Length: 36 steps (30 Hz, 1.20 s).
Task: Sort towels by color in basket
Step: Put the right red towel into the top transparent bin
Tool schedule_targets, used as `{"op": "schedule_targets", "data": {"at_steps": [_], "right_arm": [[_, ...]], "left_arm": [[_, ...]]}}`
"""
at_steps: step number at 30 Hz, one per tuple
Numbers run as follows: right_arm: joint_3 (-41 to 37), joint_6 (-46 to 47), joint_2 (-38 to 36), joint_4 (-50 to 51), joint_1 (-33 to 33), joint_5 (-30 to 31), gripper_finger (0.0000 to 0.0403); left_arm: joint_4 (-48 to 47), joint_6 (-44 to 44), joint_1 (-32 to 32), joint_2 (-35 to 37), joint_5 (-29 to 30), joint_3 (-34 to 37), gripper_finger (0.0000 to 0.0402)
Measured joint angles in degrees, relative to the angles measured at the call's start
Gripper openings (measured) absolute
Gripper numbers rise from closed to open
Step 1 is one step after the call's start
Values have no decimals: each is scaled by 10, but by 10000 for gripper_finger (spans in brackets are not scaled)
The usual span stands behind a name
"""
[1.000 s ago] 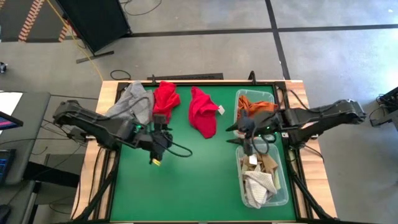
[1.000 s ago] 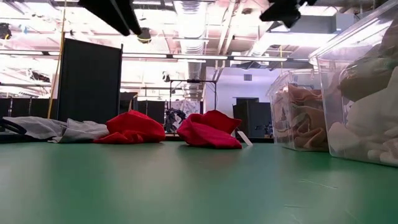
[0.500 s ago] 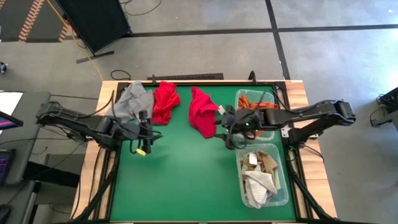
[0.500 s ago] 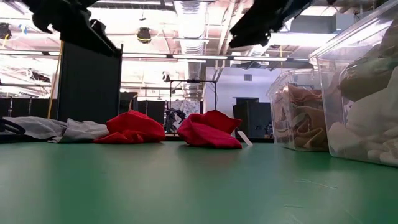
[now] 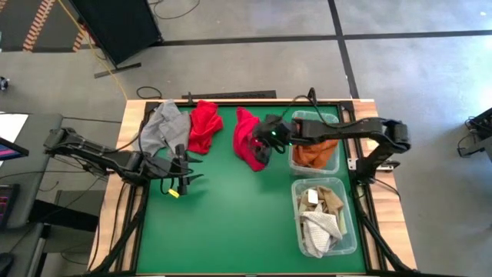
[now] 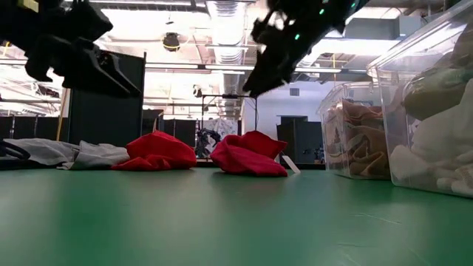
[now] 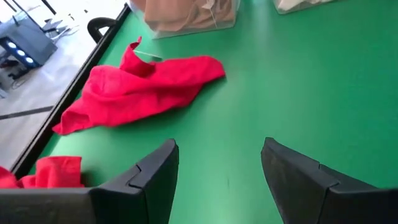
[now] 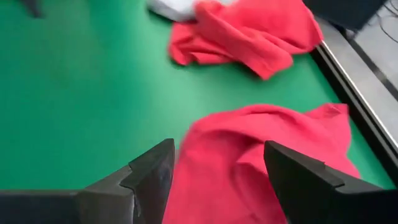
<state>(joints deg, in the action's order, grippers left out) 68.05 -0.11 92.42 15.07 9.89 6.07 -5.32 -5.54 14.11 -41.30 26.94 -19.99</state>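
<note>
Hovering now over red towel [image 5: 249, 138]: right pincer [image 5: 263, 143]

desk [image 5: 231, 223]: green top | on it: grey towel [image 5: 165, 127], two red towels [image 5: 204, 123] [image 5: 250, 137], two clear bins [image 5: 315, 142] [image 5: 327, 219]

Two red towels [image 5: 204, 123], one grey towel [image 5: 164, 127], two bins [image 5: 350, 231].

towels [image 5: 250, 138] on table [image 5: 231, 215], bins [image 5: 326, 231] right
</note>
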Motion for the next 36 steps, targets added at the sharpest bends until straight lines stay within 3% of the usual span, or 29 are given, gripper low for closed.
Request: {"op": "schedule_targets", "data": {"at_steps": [6, 17, 30, 33, 36], "right_arm": [[24, -30, 61, -4, 35, -15, 289], [82, -34, 183, 4, 78, -15, 396], [94, -39, 261, 49, 98, -37, 377], [95, -22, 277, 48, 98, -45, 346], [95, -14, 291, 47, 96, -45, 291]], "left_arm": [[29, -2, 0, 0, -2, 29, 217], [103, 80, 0, 0, -17, 86, 217], [139, 156, 0, 0, -29, 107, 217], [142, 162, 1, 0, -29, 107, 217], [150, 167, 1, 0, -28, 107, 217]]}}
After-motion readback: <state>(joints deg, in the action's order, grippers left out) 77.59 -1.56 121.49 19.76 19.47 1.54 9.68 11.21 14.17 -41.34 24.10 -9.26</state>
